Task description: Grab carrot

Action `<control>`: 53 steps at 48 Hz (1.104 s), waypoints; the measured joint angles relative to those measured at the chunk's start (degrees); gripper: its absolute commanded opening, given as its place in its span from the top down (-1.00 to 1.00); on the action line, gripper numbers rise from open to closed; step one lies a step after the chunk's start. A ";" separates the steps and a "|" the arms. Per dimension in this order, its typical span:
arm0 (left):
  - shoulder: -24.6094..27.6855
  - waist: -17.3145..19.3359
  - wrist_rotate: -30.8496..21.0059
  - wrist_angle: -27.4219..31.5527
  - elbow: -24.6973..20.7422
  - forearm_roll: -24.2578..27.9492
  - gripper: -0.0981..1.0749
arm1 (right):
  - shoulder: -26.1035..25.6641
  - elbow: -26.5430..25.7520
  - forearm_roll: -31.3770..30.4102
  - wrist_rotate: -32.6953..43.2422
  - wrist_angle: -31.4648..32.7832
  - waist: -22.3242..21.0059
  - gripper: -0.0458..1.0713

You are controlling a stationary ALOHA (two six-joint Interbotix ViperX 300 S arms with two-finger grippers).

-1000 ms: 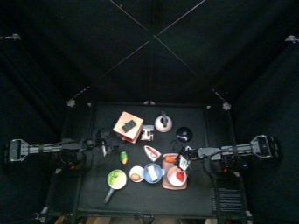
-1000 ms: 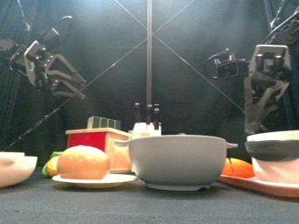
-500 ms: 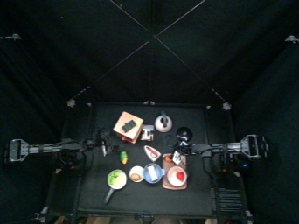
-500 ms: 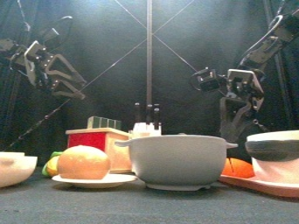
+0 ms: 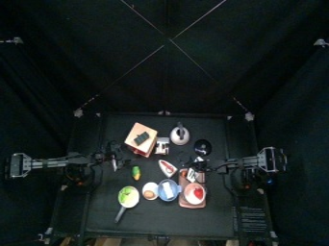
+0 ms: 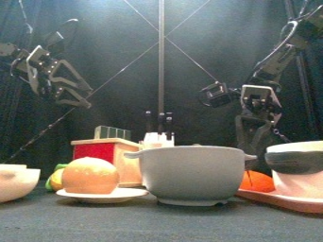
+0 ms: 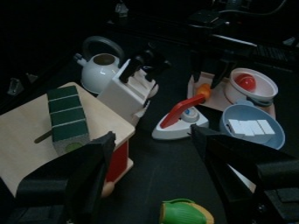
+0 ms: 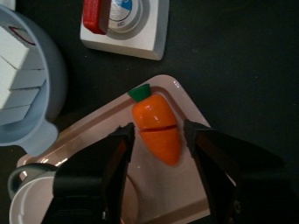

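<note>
- Carrot first: the short orange carrot with a green stub (image 8: 156, 129) lies on a pale pink rectangular tray (image 8: 187, 109); from the front only a sliver of orange (image 6: 258, 180) shows, hidden behind the large grey two-handled pot (image 6: 192, 173).
- Tray contents: beside the carrot, the white bowl with a red ball-like thing inside (image 7: 250, 84) stands on the same tray; its far side is cut off at the front view's edge.
- Just beside the tray sits a light blue round bowl (image 7: 253, 129) holding white cube-shaped pieces (image 7: 247, 128); what they are cannot be made out.
- Near the tray's corner lies a white pointed toy iron with a red handle and a round dial (image 8: 119, 17), cut off by the picture edge.
- Right pincer (image 8: 163, 162): its jaws stand wide apart straight above the carrot, one on each side, gripping nothing; whether they touch the tray cannot be told.
- Left pincer (image 7: 158, 171): jaws spread apart and empty, held up well away from the tray on the far side of the black tabletop (image 5: 96, 197).
- Between that pincer and the tray stand a white kettle with a dark handle (image 7: 101, 70) and a red-sided box with a green block on its beige top (image 7: 59, 131).
- From above, the things are too small to tell apart clearly.
</note>
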 measured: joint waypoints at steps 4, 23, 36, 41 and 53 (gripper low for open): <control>0.00 0.09 0.00 0.00 0.00 0.00 -0.90 | 0.00 0.00 0.00 0.00 0.18 0.35 -0.77; 0.00 0.09 0.00 0.00 0.00 0.00 -0.90 | 3.69 -0.70 -3.87 -0.09 0.44 1.23 -0.78; 0.00 0.09 0.00 0.00 0.18 -0.09 -0.90 | 6.59 -1.85 -5.71 -0.44 0.53 1.41 -0.76; 0.00 0.09 0.00 0.00 0.26 -0.09 -0.90 | 6.86 -2.11 -5.80 -0.18 0.53 1.23 -0.72; 0.00 0.09 0.00 0.00 0.35 -0.09 -0.90 | 6.94 -2.20 -5.89 -0.18 0.53 1.67 -0.46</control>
